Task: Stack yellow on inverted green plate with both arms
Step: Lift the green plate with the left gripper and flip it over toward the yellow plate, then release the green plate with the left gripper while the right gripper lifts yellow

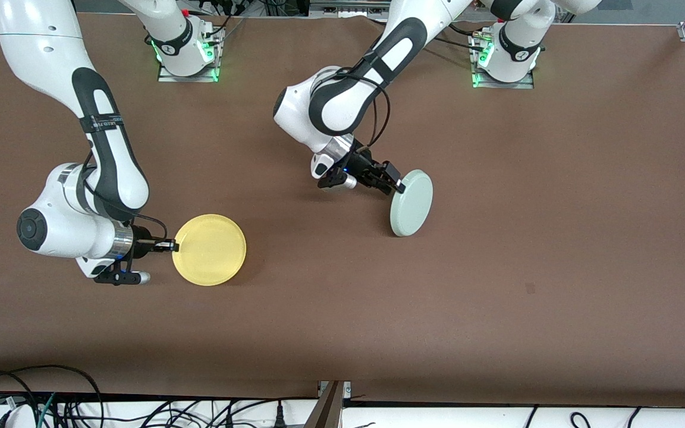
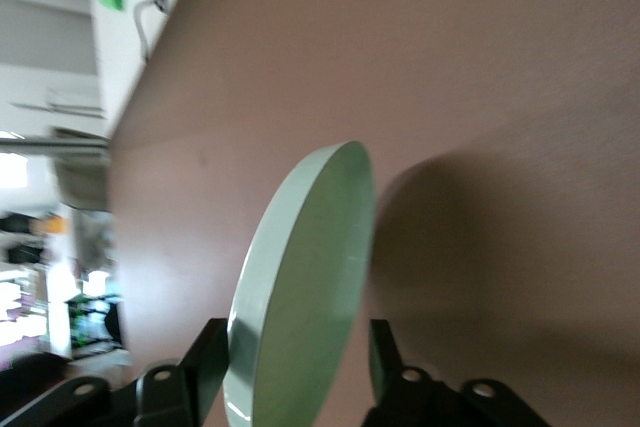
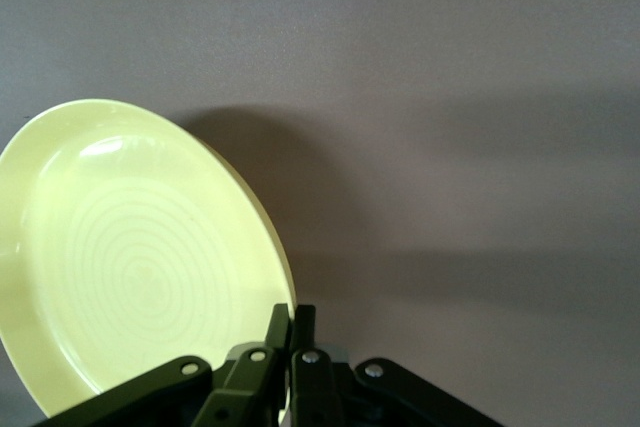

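Note:
The yellow plate lies toward the right arm's end of the table. My right gripper is shut on its rim. In the right wrist view the plate shows its ringed hollow side, with the rim pinched between the closed fingers of the gripper. The pale green plate stands tilted on its edge near the table's middle. My left gripper is at its upper rim. In the left wrist view the green plate sits between the spread fingers of the gripper. One finger touches it and the other stands apart.
The brown table is bare around both plates. The arm bases stand along its edge farthest from the front camera. Cables lie below the table's edge nearest to the front camera.

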